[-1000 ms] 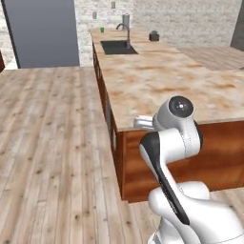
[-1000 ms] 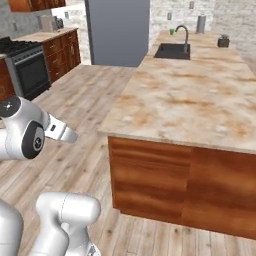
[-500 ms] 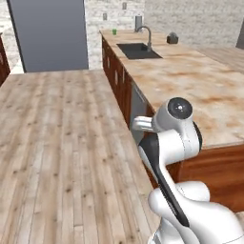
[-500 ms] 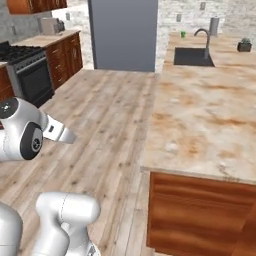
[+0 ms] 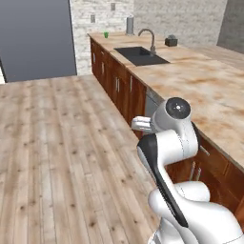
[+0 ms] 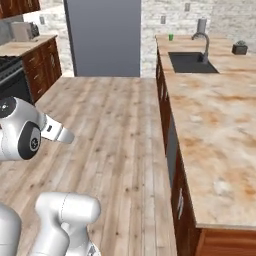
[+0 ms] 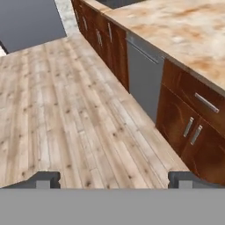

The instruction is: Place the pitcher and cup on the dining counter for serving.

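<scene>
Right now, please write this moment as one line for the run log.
gripper: open, empty, over wood floor | small bright green cup: far end of marble sink counter | phase: approaching

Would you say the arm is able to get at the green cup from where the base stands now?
Probably not: the cup stands at the far end of the counter, beyond the sink, while the open end effector hangs over the floor.

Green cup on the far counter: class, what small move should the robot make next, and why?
Probably keep driving forward along the counter. The cup stands at its far end, beyond the sink, well out of reach, and the gripper is open and holds nothing.
</scene>
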